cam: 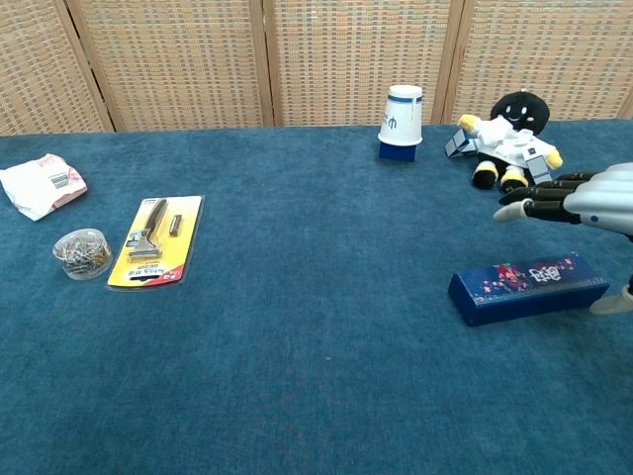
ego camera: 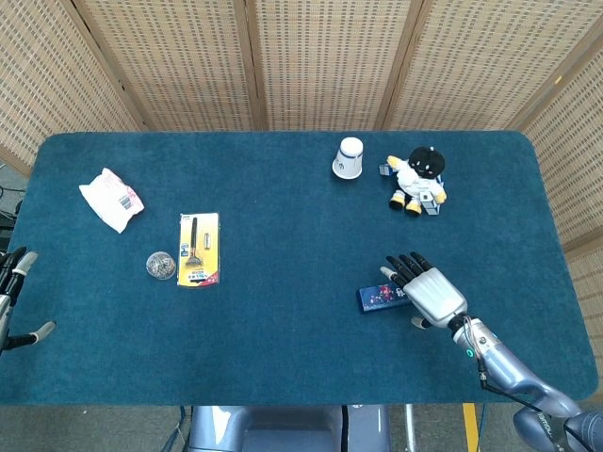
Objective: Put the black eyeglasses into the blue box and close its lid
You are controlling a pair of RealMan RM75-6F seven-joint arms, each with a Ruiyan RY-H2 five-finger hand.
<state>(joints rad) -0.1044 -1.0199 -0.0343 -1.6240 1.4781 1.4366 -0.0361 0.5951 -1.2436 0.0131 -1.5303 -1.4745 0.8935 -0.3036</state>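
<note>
Lid shut on long blue cardboard box [cam: 528, 288].
Right hand [ego camera: 431, 291], fingers spread and empty, hovers just right of it, box's long axis running left-right.

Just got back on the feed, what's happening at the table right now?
The right hand hovers open above the blue box, fingers spread, holding nothing. The box lies flat on the blue table with its lid down, and no eyeglasses show anywhere outside it. The left hand sits idle at the table's left edge. Further back stand a white paper cup and a plush toy; to the left are a packaged razor, a small jar and a white packet, none near either hand.
</note>
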